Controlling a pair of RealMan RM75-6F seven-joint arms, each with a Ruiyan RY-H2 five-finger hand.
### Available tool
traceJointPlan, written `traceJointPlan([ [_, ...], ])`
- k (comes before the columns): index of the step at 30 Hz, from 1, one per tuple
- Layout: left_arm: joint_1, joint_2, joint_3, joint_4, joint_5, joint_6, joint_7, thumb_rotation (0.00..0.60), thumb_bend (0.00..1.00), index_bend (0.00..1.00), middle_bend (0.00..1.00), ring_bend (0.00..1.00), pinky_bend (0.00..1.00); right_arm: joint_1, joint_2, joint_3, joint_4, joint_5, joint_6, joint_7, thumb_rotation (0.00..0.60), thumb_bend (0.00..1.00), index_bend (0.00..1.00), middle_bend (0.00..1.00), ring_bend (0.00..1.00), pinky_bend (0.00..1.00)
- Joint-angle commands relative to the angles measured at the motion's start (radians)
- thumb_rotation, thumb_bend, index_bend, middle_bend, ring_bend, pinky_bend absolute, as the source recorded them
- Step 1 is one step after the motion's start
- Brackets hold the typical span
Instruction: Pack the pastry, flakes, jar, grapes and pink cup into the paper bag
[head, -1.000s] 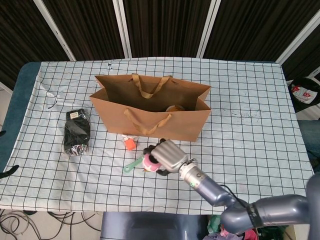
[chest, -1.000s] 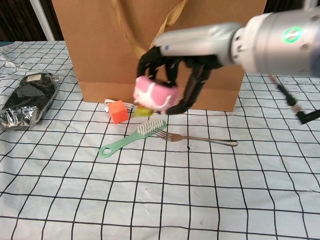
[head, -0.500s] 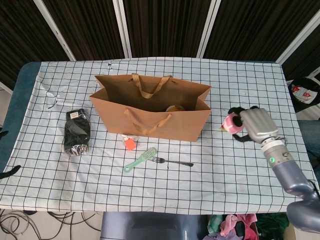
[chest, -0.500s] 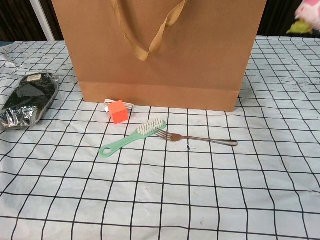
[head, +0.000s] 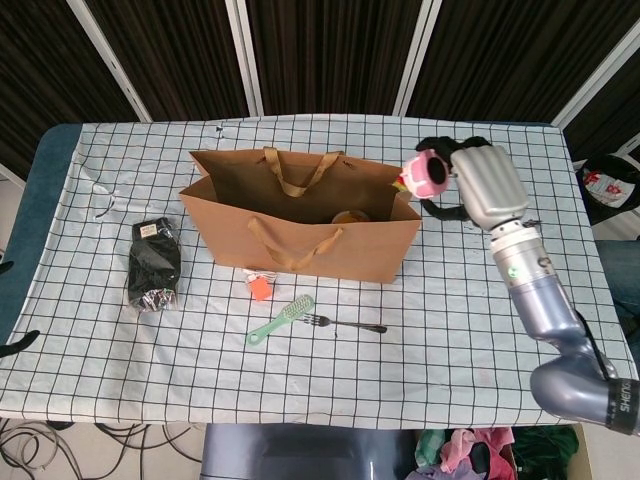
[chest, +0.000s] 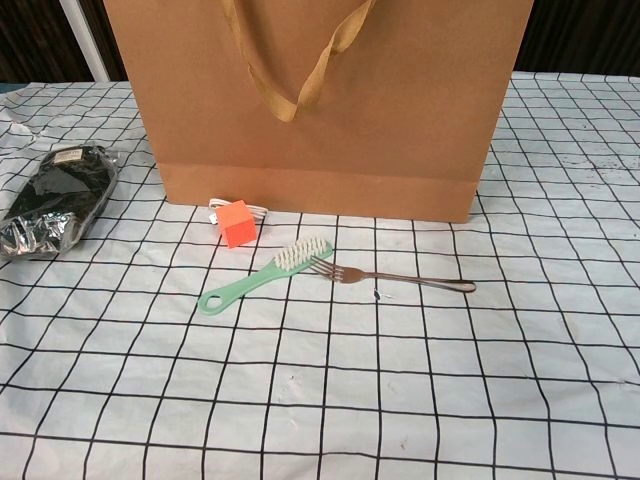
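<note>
The right hand (head: 478, 180) grips the pink cup (head: 429, 172), fingers wrapped around it, holding it raised just beside the right end of the open paper bag (head: 300, 222); only the fingertips of the left hand are in sight, at the far left. On the checked tablecloth (head: 480, 300) near the bag lie an orange cube (chest: 237, 222), a green brush (chest: 266, 275) touching a fork (chest: 395, 277), and further left a dark foil packet (head: 154, 264).

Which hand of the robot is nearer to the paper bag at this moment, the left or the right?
Right. The right hand holds the pink cup just beside the paper bag, at its right top corner. The left hand shows only its fingertips, at the far left edge of the head view, well away from the bag.
</note>
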Motion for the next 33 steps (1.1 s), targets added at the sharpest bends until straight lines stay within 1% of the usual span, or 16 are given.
traceJointPlan([
  [1,0.001,0.001,-0.002,0.002,-0.002,0.001,-0.004,0.600,0.05,0.15,0.07,0.02,0.13,0.070,-0.068,0.039,0.012,0.030,-0.018,-0.066,0.600,0.39,0.49,0.42,0.46,0.29],
  [6,0.002,0.005,-0.002,0.004,-0.002,0.001,-0.011,0.600,0.05,0.15,0.07,0.02,0.13,0.130,-0.135,0.060,0.023,0.069,-0.029,-0.129,0.600,0.39,0.49,0.42,0.46,0.29],
  [9,0.003,0.006,0.000,0.004,0.004,0.003,-0.016,0.600,0.05,0.15,0.07,0.02,0.13,0.160,-0.168,0.060,0.026,0.091,-0.044,-0.166,0.600,0.38,0.49,0.41,0.46,0.29],
  [10,0.003,0.006,0.001,0.004,0.006,0.004,-0.017,0.600,0.05,0.15,0.07,0.02,0.13,0.169,-0.178,0.059,0.025,0.100,-0.051,-0.175,0.600,0.37,0.46,0.39,0.45,0.29],
  [12,0.003,0.007,0.001,0.004,0.007,0.004,-0.018,0.600,0.05,0.15,0.07,0.02,0.13,0.183,-0.192,0.056,0.026,0.120,-0.062,-0.194,0.600,0.35,0.34,0.32,0.40,0.29],
  [14,0.004,0.008,0.003,0.004,0.009,0.005,-0.021,0.600,0.05,0.15,0.07,0.02,0.13,0.204,-0.197,0.045,0.026,0.161,-0.085,-0.232,0.600,0.31,0.19,0.20,0.30,0.28],
  [16,0.005,0.010,0.002,0.003,0.010,0.006,-0.023,0.600,0.05,0.15,0.07,0.02,0.13,0.218,-0.191,0.039,0.021,0.201,-0.097,-0.262,0.600,0.27,0.11,0.10,0.22,0.27],
  [17,0.006,0.010,0.001,0.004,0.009,0.008,-0.025,0.600,0.05,0.15,0.07,0.02,0.13,0.222,-0.187,0.037,0.016,0.218,-0.096,-0.275,0.600,0.24,0.07,0.07,0.20,0.27],
  [19,0.006,0.010,0.000,0.005,0.007,0.009,-0.027,0.600,0.05,0.15,0.07,0.02,0.13,0.227,-0.180,0.037,0.007,0.242,-0.081,-0.294,0.600,0.19,0.02,0.03,0.19,0.27],
  [22,0.008,0.013,0.000,0.001,0.001,0.007,-0.028,0.600,0.05,0.15,0.07,0.02,0.13,0.225,-0.165,0.039,-0.017,0.264,-0.050,-0.313,0.600,0.14,0.00,0.00,0.17,0.26],
  [27,0.010,0.012,-0.002,-0.002,-0.001,0.012,-0.024,0.600,0.05,0.15,0.07,0.02,0.13,0.200,-0.131,0.049,-0.047,0.252,0.016,-0.320,0.600,0.13,0.00,0.00,0.16,0.26],
  [30,0.010,0.009,-0.003,-0.002,-0.001,0.013,-0.018,0.600,0.05,0.15,0.07,0.02,0.13,0.148,-0.090,0.052,-0.076,0.218,0.090,-0.302,0.600,0.13,0.00,0.00,0.17,0.26],
  [33,0.010,0.007,-0.003,-0.002,-0.001,0.015,-0.011,0.600,0.05,0.15,0.07,0.02,0.13,0.069,-0.027,0.028,-0.124,0.170,0.166,-0.297,0.600,0.13,0.00,0.02,0.18,0.26],
])
